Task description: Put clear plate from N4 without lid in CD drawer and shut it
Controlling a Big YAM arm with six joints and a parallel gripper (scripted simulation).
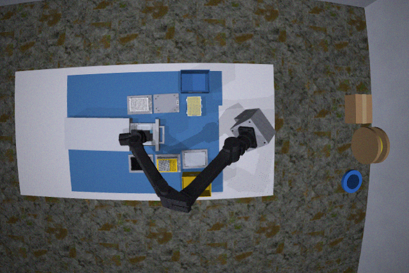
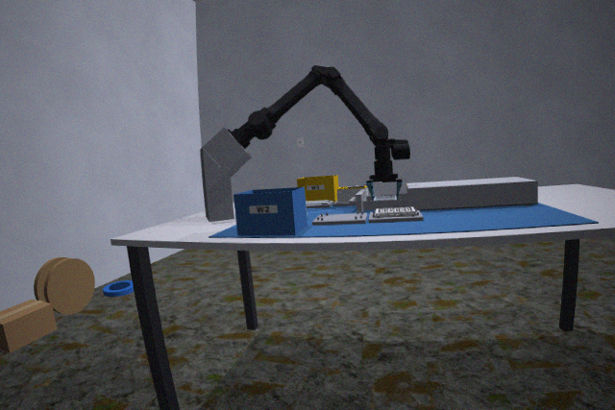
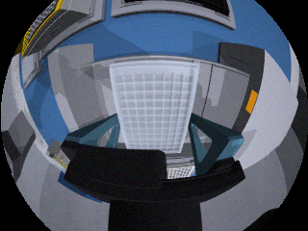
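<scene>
Clear plate (image 3: 154, 104): rectangular, translucent, fine grid of wells, no lid on it, right way up and level, clamped on its 2 long sides between the teal fingers of the gripper (image 3: 156, 144). It hangs low over the open drawer (image 1: 158, 134) of cooler CD (image 2: 472, 192); whether it touches the drawer floor is hard to tell. Drawer is pulled out toward the arm's base, grey, with its bar handle (image 1: 162, 133) at the front edge. Amber lamp (image 3: 252, 102) lit on the cooler's front face. Cooler housing is a long, low grey box lying across the bench.
</scene>
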